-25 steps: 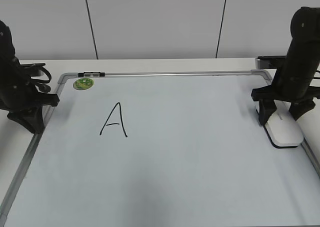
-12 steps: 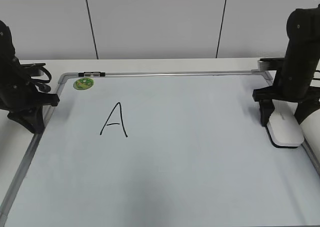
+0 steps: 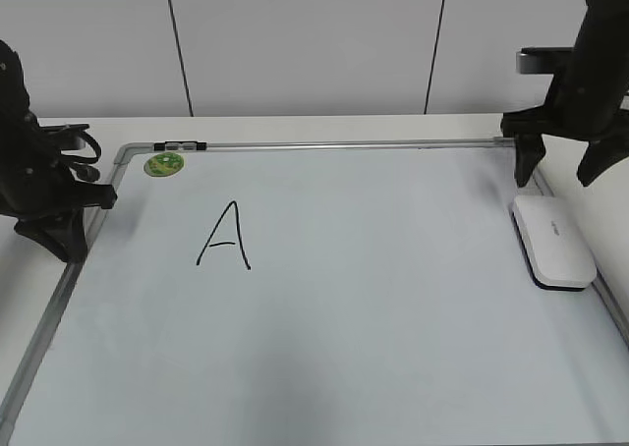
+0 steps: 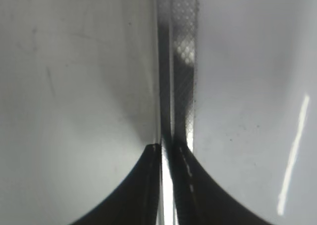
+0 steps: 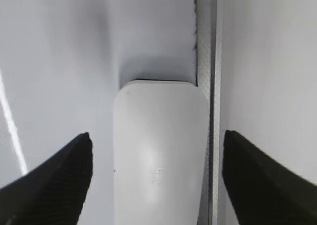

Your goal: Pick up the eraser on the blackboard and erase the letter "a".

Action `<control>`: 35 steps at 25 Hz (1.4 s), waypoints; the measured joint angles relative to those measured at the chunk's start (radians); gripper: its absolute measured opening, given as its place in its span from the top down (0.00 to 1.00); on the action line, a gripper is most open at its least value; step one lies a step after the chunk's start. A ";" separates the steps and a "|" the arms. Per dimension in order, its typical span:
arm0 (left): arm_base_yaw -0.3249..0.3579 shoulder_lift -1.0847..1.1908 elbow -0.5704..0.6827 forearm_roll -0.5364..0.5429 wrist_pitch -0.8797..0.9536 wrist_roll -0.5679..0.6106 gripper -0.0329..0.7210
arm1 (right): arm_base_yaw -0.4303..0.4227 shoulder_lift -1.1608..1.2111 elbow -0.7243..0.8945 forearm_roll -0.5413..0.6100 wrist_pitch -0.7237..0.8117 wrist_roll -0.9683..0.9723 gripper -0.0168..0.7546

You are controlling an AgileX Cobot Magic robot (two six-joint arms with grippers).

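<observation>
Raising our right gripper (image 3: 561, 176) wide open above the eraser (image 3: 553, 241) at the blackboard's (image 3: 393, 308) three o'clock edge, we are leaving the eraser there; left gripper's (image 4: 168, 150) jaws nearly closed

Back wall (image 3: 305, 43): pale grey panels, split by two thin dark vertical seams. White tabletop (image 3: 324, 127) meets it. Lighting even, diffuse.

- Grey print on the eraser (image 3: 553, 240) is too small to read.
- The right gripper (image 3: 563, 166) is cropped by the exterior view's edge.
- The blackboard (image 3: 393, 348) runs off the bottom edge.
</observation>
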 joint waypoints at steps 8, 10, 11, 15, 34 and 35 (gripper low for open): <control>0.000 -0.012 0.002 0.009 0.000 0.000 0.73 | 0.000 -0.103 -0.001 0.005 0.007 -0.005 0.21; 0.000 -0.036 0.002 0.026 0.000 0.000 0.58 | 0.000 -0.129 -0.002 0.009 0.007 -0.005 0.21; 0.000 -0.054 0.002 0.033 0.000 0.000 0.48 | 0.000 -0.135 -0.002 0.009 0.009 -0.005 0.21; 0.000 -0.132 0.002 0.069 0.014 0.000 0.17 | 0.000 -0.155 -0.002 0.024 0.009 -0.005 0.21; -0.016 -0.657 0.012 0.137 0.257 0.000 0.38 | 0.046 -0.453 0.187 0.123 0.022 -0.007 0.22; -0.019 -0.690 0.021 0.145 0.257 0.000 0.38 | 0.056 -0.492 0.225 0.123 0.022 -0.007 0.22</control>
